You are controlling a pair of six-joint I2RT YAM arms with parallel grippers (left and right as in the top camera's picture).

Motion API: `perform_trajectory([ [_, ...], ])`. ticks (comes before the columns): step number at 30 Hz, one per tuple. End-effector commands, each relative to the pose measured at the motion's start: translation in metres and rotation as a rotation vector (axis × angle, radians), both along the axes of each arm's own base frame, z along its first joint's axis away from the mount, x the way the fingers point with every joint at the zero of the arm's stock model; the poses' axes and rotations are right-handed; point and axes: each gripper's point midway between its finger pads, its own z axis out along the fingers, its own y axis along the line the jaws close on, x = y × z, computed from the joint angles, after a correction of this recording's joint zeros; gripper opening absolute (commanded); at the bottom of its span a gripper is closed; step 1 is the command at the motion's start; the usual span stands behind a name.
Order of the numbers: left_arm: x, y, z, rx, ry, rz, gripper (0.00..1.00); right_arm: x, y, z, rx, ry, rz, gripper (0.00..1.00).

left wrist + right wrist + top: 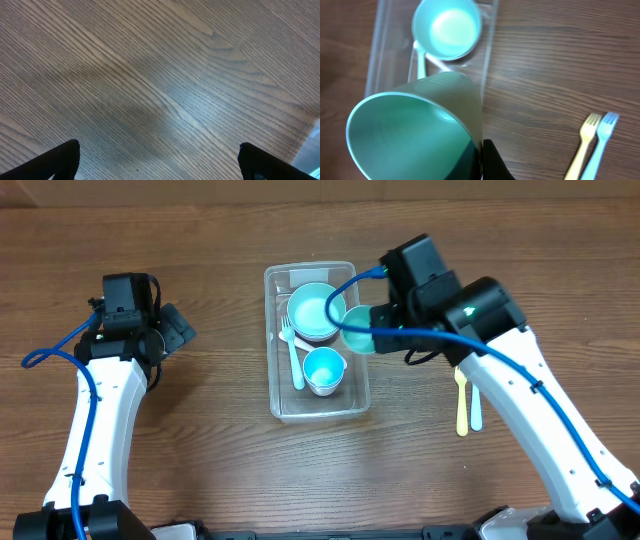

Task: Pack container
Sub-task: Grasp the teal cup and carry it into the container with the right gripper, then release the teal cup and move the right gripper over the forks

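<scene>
View from above and from both wrists, read left to right. My left hand [159, 159] hangs released over bare desk [150, 75], fingers spread wide with nothing between them, well apart from the work. At centre stands the container [318, 406], a clear tub already holding a light-blue bowl [313, 311] at the far end, a small blue cup [323, 368] nearer me, and a pale utensil [291, 350] along its left wall. My right hand [372, 325] is clenched on a green cup [415, 125], which hangs just over the tub's right rim, beside the bowl. Farther right, a yellow fork [582, 145] and a blue fork [602, 137] lie side by side on the desk, not yet packed. Risk, as I judge it: the green cup straddles the rim, so a straight descent could catch the wall and shove or tip the tub, or land on the bowl's edge and topple; my grasp seems to pinch one side only, so the cup may swing. No brand, label or writing is legible anywhere.
</scene>
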Motion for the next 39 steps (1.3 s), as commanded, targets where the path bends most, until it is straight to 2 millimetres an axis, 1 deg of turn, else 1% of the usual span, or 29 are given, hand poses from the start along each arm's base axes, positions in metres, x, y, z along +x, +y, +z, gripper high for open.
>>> perform_trajectory([
  [1,0.004,0.002,0.015,0.014,-0.038,-0.014,1.0,-0.013,0.025,0.005,0.0,-0.022,0.083,0.04],
  [3,0.004,0.002,0.015,0.014,-0.038,-0.015,1.0,-0.019,0.035,0.002,-0.002,-0.019,0.113,0.04],
  [5,0.004,0.002,0.015,0.014,-0.038,-0.015,1.0,-0.022,0.041,-0.007,-0.006,-0.011,0.132,0.04],
  [10,0.004,0.002,0.015,0.014,-0.038,-0.014,1.0,-0.026,0.043,-0.038,-0.029,0.023,0.142,0.04],
  [12,0.004,0.002,0.015,0.014,-0.038,-0.015,1.0,-0.025,0.044,-0.044,-0.029,0.023,0.142,0.04],
  [15,0.004,0.002,0.015,0.014,-0.038,-0.015,1.0,-0.023,0.046,-0.052,-0.024,0.021,0.143,0.04],
  [19,0.004,0.002,0.015,0.014,-0.038,-0.015,1.0,-0.019,0.049,-0.055,-0.016,0.013,0.141,0.04],
  [22,0.004,0.002,0.015,0.014,-0.038,-0.015,1.0,-0.016,0.051,-0.06,-0.021,0.02,0.141,0.04],
  [25,0.004,0.002,0.015,0.014,-0.038,-0.015,1.0,-0.016,0.053,-0.07,-0.03,0.047,0.145,0.04],
  [27,0.004,0.002,0.015,0.014,-0.038,-0.015,1.0,-0.017,0.055,-0.072,-0.025,0.055,0.148,0.04],
  [28,0.004,0.002,0.015,0.014,-0.038,-0.015,1.0,-0.017,0.055,-0.072,-0.025,0.055,0.148,0.08],
  [30,0.004,0.002,0.015,0.014,-0.038,-0.015,1.0,-0.017,0.055,-0.072,-0.025,0.054,0.149,0.53],
  [31,0.004,0.002,0.015,0.014,-0.038,-0.015,1.0,-0.016,0.055,-0.071,-0.027,0.052,0.152,0.64],
  [32,0.004,0.002,0.015,0.014,-0.038,-0.015,1.0,-0.016,0.055,-0.07,-0.027,0.049,0.151,0.72],
  [34,0.004,0.002,0.015,0.014,-0.038,-0.015,1.0,-0.014,0.056,-0.065,-0.02,0.039,0.15,0.77],
  [36,0.004,0.002,0.015,0.014,-0.038,-0.015,1.0,-0.013,0.053,-0.052,-0.026,0.024,0.142,0.8],
  [37,0.004,0.002,0.015,0.014,-0.038,-0.015,1.0,-0.013,0.045,-0.045,-0.048,0.014,0.107,0.8],
  [39,0.004,0.002,0.015,0.014,-0.038,-0.015,1.0,-0.012,0.016,-0.027,-0.11,-0.007,-0.024,0.8],
])
